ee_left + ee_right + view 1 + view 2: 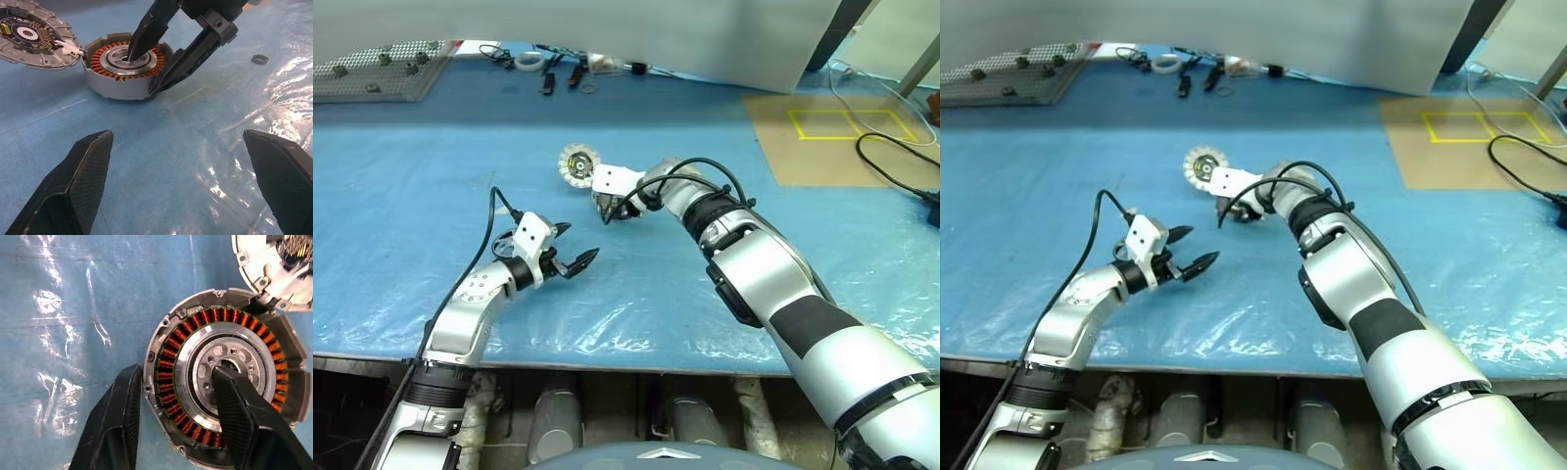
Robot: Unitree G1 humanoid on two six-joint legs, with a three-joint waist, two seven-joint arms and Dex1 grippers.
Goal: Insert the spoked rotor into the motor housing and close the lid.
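Motor housing [222, 382] lay beside lid [32, 38]; right gripper [154, 63] straddled its wall, not clearly clamped. Left gripper [570, 250] hung unclenched, empty.

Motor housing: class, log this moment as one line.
right gripper: straddling motor housing wall, one finger in hub | left gripper: open, apart | lid: beside housing, off

I see the housing [222, 377]: grey shell, ring of copper-orange windings, silver hub. Lid [32, 36]: silver-white rim, black face with gold dots. Counter [401, 215]: glossy blue sheet, tan panel marked by a yellow rectangle [850, 123]. Fingers [73, 188]: black, cross-hatched.
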